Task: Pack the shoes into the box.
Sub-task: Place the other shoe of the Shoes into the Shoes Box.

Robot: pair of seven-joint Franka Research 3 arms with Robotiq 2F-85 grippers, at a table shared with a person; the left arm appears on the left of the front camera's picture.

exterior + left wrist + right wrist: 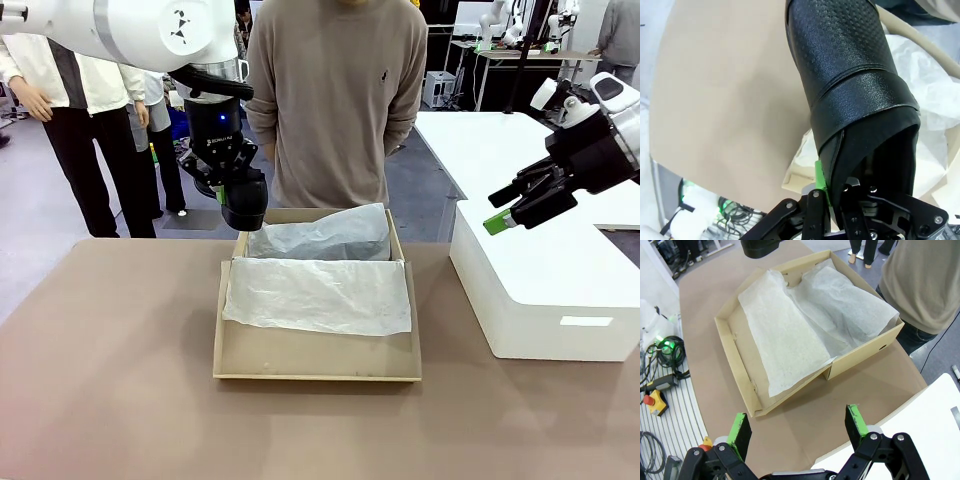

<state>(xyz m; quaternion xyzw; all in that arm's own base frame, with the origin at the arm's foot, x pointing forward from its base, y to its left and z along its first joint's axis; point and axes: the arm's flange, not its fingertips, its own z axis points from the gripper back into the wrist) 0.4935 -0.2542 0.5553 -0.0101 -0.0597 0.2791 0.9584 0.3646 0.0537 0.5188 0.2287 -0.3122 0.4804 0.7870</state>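
Observation:
My left gripper is shut on a glossy black shoe, pinching its opening edge against a green pad. The shoe hangs toe-down above the far left corner of the tan cardboard box. The box lies open in the middle of the table, lid flap flat toward me, with white tissue paper spread over it. The tissue bulges at the back; what lies under it is hidden. My right gripper hovers open and empty to the right of the box, green fingertips wide apart.
A large white plastic box stands on the table at the right, under my right arm. A person in a beige sweater stands close behind the far edge. The brown tabletop has free room left of and in front of the box.

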